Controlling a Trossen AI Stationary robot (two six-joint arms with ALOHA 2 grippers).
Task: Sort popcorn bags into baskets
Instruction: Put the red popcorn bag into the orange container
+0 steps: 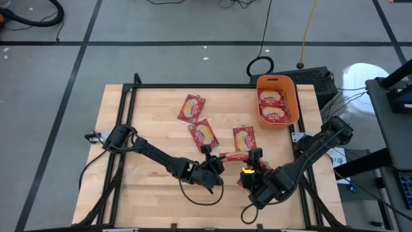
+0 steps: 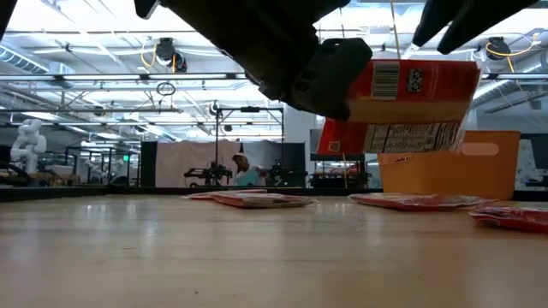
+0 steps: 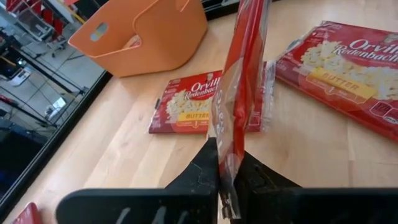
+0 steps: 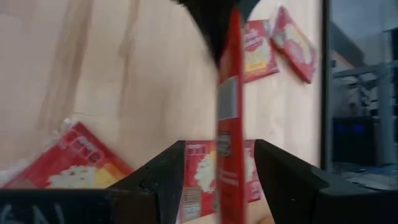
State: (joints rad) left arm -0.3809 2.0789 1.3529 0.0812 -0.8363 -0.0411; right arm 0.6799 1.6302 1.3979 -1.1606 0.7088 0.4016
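I see the left gripper pinching an upright popcorn bag above the counter; right gripper jaws spread around it

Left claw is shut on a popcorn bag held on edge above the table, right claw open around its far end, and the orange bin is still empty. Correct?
Not quite: the orange bin is not empty; the high view shows two popcorn bags lying in it. The rest holds: the left claw is shut on the held popcorn bag, on edge above the table, and the right claw stands open around its other end.
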